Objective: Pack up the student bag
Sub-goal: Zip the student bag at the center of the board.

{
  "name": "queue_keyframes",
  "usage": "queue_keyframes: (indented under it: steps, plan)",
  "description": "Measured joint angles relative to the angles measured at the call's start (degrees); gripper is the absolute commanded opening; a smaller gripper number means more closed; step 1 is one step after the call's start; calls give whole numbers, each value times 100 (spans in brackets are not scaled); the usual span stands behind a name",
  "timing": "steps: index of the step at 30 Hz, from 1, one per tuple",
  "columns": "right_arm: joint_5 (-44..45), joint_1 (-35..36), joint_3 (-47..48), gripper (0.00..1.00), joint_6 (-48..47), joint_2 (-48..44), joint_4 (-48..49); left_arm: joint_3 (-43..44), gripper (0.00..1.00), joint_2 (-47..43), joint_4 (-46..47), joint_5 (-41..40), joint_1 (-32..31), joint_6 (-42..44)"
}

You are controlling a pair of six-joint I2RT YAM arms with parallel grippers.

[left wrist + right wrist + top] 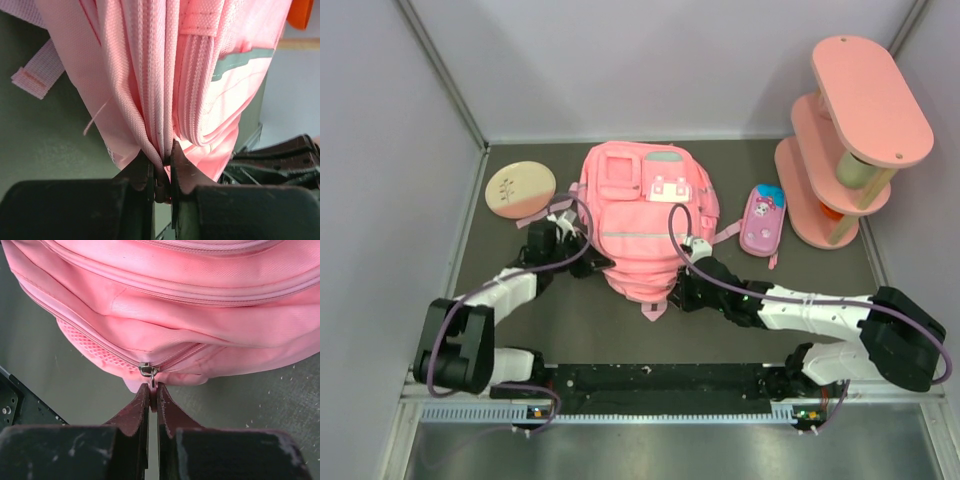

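The student bag (645, 215), a pink backpack with grey zipper strips, lies flat in the middle of the dark table. My left gripper (592, 262) is at the bag's left side. In the left wrist view it (163, 159) is shut on a bunched fold of pink fabric (150, 100) beside a zipper seam. My right gripper (682, 290) is at the bag's near right edge. In the right wrist view it (153, 389) is shut on the pull tab hanging from a metal zipper slider (147, 370); that zipper looks closed.
A round beige and pink disc (520, 188) lies left of the bag. Right of the bag lies a small pink cartoon pencil case (762, 220), and a pink tiered shelf (850, 140) stands at the far right. Grey walls enclose the table.
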Motion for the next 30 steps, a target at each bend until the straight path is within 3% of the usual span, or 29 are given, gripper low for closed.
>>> queue_keyframes:
  steps: [5,10,12,13,16,17,24,27,30]
  plan:
    - [70,-4,201,0,-4,175,-74,667,0,614,-664,1244,645,1078]
    - [98,-79,315,0,2,229,-164,831,0,741,-1054,1812,1108,1569]
    - [48,-155,337,0,4,238,-142,831,10,741,-1200,1891,1250,1617]
    - [24,-168,337,0,2,238,-127,831,31,739,-1266,1899,1287,1624]
    - [-55,-195,337,0,-48,238,-120,815,50,699,-1320,1888,1344,1578]
    - [-48,-221,337,0,-83,238,-188,782,62,643,-1303,1862,1403,1543]
    - [-94,-376,321,0,-166,251,-330,293,81,-466,-966,1414,1580,1038]
    - [-160,-376,254,0,-188,251,-216,66,82,-1158,-953,1106,1408,715]
    - [-190,-262,199,0,-192,251,-127,-157,82,-1805,-925,623,800,267]
